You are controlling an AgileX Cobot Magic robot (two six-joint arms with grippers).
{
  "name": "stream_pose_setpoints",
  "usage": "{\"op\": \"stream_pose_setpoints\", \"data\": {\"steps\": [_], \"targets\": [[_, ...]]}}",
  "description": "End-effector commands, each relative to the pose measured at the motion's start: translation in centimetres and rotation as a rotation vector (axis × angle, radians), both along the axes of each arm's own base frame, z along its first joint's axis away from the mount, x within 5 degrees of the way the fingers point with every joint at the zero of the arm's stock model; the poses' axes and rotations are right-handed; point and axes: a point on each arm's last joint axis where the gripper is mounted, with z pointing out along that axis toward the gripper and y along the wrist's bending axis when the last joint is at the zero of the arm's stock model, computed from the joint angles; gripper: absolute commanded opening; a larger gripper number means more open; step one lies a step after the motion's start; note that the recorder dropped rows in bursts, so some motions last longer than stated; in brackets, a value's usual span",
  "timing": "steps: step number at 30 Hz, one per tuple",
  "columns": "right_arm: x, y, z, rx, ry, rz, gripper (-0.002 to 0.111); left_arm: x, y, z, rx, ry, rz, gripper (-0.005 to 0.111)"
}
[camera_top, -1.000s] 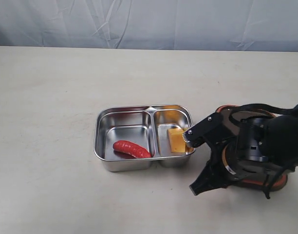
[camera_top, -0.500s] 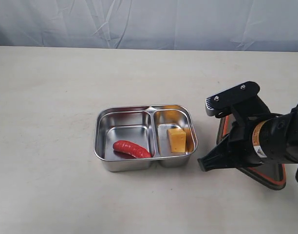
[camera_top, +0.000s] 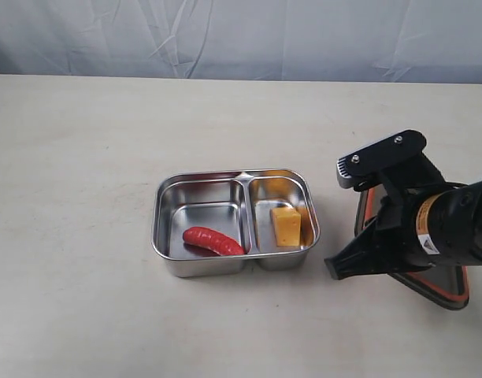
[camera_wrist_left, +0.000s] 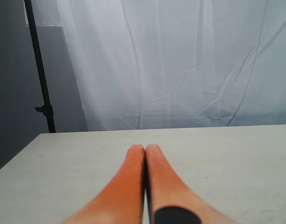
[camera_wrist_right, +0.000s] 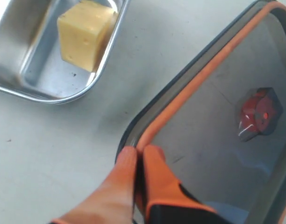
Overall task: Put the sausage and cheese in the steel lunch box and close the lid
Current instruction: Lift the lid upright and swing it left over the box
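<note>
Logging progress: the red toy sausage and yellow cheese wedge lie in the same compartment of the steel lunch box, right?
No. The exterior view shows the red toy sausage in the larger compartment of the steel lunch box, the yellow cheese wedge in the smaller one.

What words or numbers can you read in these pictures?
The yellow sticker on the right arm: dark print, too small and blurred to read.
No words or numbers show on the steel lunch box, lid, cheese or sausage.
</note>
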Motion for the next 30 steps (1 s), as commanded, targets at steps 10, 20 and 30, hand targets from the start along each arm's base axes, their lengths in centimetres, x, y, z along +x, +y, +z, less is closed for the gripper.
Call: {"op": "stream_pose_setpoints", "data": {"steps": [10,20,30], "targets": [[-3.2,-1.8,6.3,0.289,-0.116,0.073,-0.001,-0.2,0.4,0.9,-0.087,-0.107,0.036,0.0],[-6.3,-3.7,10.6,0.571,-0.236,0.142,-0.001,-0.2,0.3,0.8,-0.297,-0.113,0.015,0.0],[-7.4,-2.6,11.4,0.753,-0.157,0.214,-0.001,-0.1,0.3,0.7,-0.556,-0.121,-0.005,0.0]]}}
